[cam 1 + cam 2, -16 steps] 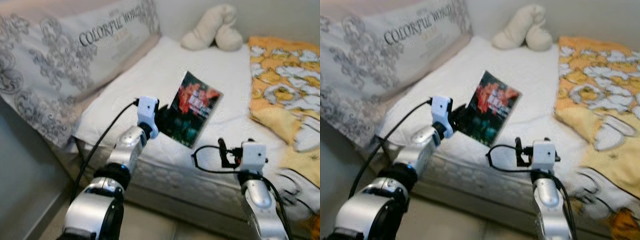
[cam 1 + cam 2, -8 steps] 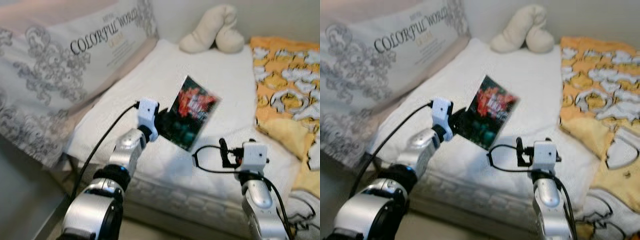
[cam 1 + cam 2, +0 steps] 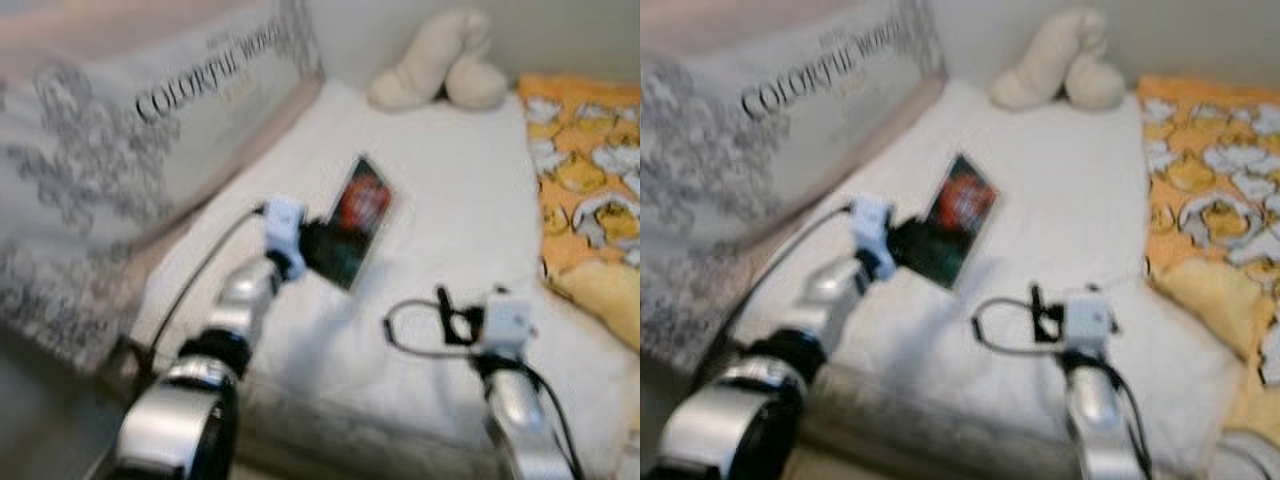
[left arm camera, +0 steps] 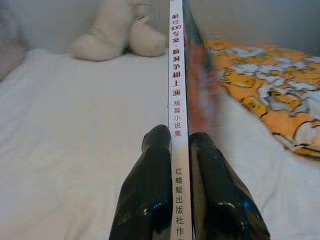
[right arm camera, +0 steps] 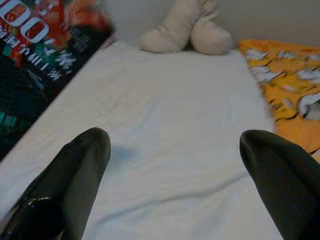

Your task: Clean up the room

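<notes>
White bed (image 3: 460, 210), cream plush (image 3: 437, 60), orange blanket (image 3: 590, 180).

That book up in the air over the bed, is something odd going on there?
Nothing is wrong: the left hand grips the book by its spine above the white mattress. The right hand hangs open nearby.

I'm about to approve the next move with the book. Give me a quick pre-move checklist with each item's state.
1. Left gripper shut on the book at its spine: ok.
2. Book lifted off the bed: ok.
3. Right gripper open and holding nothing: ok.
4. Sheet ahead of the right gripper bare up to the plush toy: ok.
5. Place to put the book: cannot tell.
6. Head views sharp enough to aim by: not ok, blurred.
</notes>
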### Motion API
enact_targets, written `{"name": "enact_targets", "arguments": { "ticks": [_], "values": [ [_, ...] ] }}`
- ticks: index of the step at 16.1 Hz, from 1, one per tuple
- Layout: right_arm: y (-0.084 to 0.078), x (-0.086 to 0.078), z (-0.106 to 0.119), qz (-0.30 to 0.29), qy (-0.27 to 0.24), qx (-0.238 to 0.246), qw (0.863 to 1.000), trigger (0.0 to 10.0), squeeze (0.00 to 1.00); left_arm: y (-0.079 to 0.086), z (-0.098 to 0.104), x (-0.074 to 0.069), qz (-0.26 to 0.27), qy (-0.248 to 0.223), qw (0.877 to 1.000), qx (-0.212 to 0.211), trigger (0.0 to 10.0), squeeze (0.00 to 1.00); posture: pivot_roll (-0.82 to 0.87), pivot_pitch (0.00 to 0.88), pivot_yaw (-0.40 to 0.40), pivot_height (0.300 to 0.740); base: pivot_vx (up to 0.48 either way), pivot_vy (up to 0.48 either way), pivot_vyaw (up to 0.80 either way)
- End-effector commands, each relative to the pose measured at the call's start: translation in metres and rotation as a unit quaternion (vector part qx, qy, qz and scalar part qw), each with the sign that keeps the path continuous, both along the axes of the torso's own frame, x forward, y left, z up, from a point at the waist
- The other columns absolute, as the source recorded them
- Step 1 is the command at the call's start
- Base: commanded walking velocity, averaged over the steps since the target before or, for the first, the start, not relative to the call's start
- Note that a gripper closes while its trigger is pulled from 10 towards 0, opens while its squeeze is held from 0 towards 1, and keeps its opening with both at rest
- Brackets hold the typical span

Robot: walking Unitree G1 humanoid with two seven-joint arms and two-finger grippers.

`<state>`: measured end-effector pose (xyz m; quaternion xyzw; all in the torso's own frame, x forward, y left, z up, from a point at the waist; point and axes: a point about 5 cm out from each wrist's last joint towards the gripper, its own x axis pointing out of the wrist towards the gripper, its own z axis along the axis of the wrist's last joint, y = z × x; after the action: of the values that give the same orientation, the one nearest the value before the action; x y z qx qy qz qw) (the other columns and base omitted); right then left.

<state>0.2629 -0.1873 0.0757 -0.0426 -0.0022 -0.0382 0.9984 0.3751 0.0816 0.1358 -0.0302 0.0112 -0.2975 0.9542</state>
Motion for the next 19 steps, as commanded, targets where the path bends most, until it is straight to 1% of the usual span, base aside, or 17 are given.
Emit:
{"name": "enact_targets", "arguments": {
  "ticks": [1,2,4,5,6,7,8,9,10,11,12,13,14,15,17,18,19],
  "values": [
    [0.006,0.0,0.006,0.008,-0.011,0.006,1.0,10.0,0.0,0.015,0.016,0.008,0.018,-0.03,0.999,0.003,10.0,0.0,-0.01,0.007,0.069,0.74,0.458,0.0,0.0],
    [0.003,-0.005,0.005,0.008,-0.006,0.003,1.0,10.0,0.0,0.016,0.016,0.009,0.01,-0.011,1.0,-0.001,10.0,0.0,-0.03,0.032,0.055,0.74,0.458,0.0,0.0],
    [-0.004,-0.015,0.005,0.009,0.005,-0.006,1.0,10.0,0.0,0.007,0.013,0.01,-0.032,0.058,0.997,-0.049,10.0,0.0,-0.05,0.07,0.033,0.74,0.0,0.0,0.0],
    [-0.008,-0.023,0.006,0.009,0.012,-0.012,1.0,10.0,0.0,0.0,0.01,0.01,-0.048,0.1,0.989,-0.096,10.0,0.0,-0.07,0.101,0.013,0.74,0.0,0.0,0.0],
    [-0.013,-0.032,0.007,0.012,0.021,-0.019,1.0,10.0,0.0,-0.005,0.005,0.009,-0.044,0.144,0.978,-0.142,10.0,0.0,-0.1,0.147,-0.017,0.74,0.0,0.0,0.0],
    [-0.017,-0.041,0.008,0.015,0.033,-0.027,0.999,10.0,0.0,-0.008,-0.002,0.006,-0.036,0.185,0.965,-0.182,10.0,0.0,-0.13,0.182,-0.041,0.74,0.0,0.0,0.0],
    [-0.021,-0.05,0.009,0.016,0.044,-0.033,0.998,10.0,0.0,-0.011,-0.009,0.003,-0.03,0.207,0.958,-0.195,10.0,0.0,-0.16,0.206,-0.063,0.74,0.0,0.0,0.0],
    [-0.023,-0.054,0.01,0.018,0.049,-0.036,0.998,10.0,0.0,-0.009,-0.014,0.002,-0.012,0.22,0.953,-0.207,10.0,0.0,-0.18,0.226,-0.084,0.74,0.0,0.0,0.0],
    [-0.022,-0.063,0.011,0.027,0.063,-0.042,0.997,10.0,0.0,0.006,-0.028,0.0,0.057,0.246,0.946,-0.203,10.0,0.0,-0.2,0.243,-0.097,0.74,0.0,0.0,0.0],
    [-0.022,-0.069,0.012,0.03,0.069,-0.045,0.996,10.0,0.0,0.019,-0.036,-0.001,0.088,0.25,0.947,-0.179,10.0,0.0,-0.22,0.253,-0.099,0.74,0.0,0.0,0.0],
    [-0.023,-0.073,0.013,0.029,0.072,-0.045,0.996,10.0,0.0,0.032,-0.038,0.0,0.115,0.247,0.948,-0.162,10.0,0.0,-0.22,0.254,-0.096,0.74,0.0,0.0,0.0],
    [-0.024,-0.076,0.014,0.024,0.076,-0.044,0.996,10.0,0.0,0.052,-0.036,0.003,0.146,0.232,0.952,-0.137,10.0,0.0,-0.23,0.254,-0.086,0.74,0.0,0.0,0.0],
    [-0.025,-0.079,0.014,0.017,0.08,-0.042,0.996,10.0,0.0,0.081,-0.028,0.006,0.17,0.2,0.962,-0.074,10.0,0.0,-0.22,0.253,-0.08,0.74,0.0,0.0,0.0],
    [-0.025,-0.08,0.014,0.017,0.083,-0.041,0.996,10.0,0.0,0.097,-0.022,0.008,0.184,0.177,0.967,-0.02,10.0,0.0,-0.22,0.254,-0.081,0.74,0.0,0.0,0.0],
    [-0.024,-0.082,0.013,0.019,0.092,-0.04,0.995,10.0,0.0,0.114,-0.012,0.011,0.205,0.152,0.966,0.032,10.0,0.0,-0.2,0.253,-0.087,0.74,0.0,0.0,0.0],
    [-0.023,-0.081,0.012,0.022,0.095,-0.039,0.994,10.0,0.0,0.12,-0.008,0.012,0.208,0.139,0.966,0.068,10.0,0.0,-0.19,0.253,-0.09,0.74,0.0,0.0,0.0],
    [-0.022,-0.08,0.012,0.025,0.097,-0.038,0.994,10.0,0.0,0.121,-0.006,0.012,0.198,0.131,0.967,0.097,10.0,0.0,-0.19,0.252,-0.09,0.74,0.0,0.0,0.0]
  ]
}}
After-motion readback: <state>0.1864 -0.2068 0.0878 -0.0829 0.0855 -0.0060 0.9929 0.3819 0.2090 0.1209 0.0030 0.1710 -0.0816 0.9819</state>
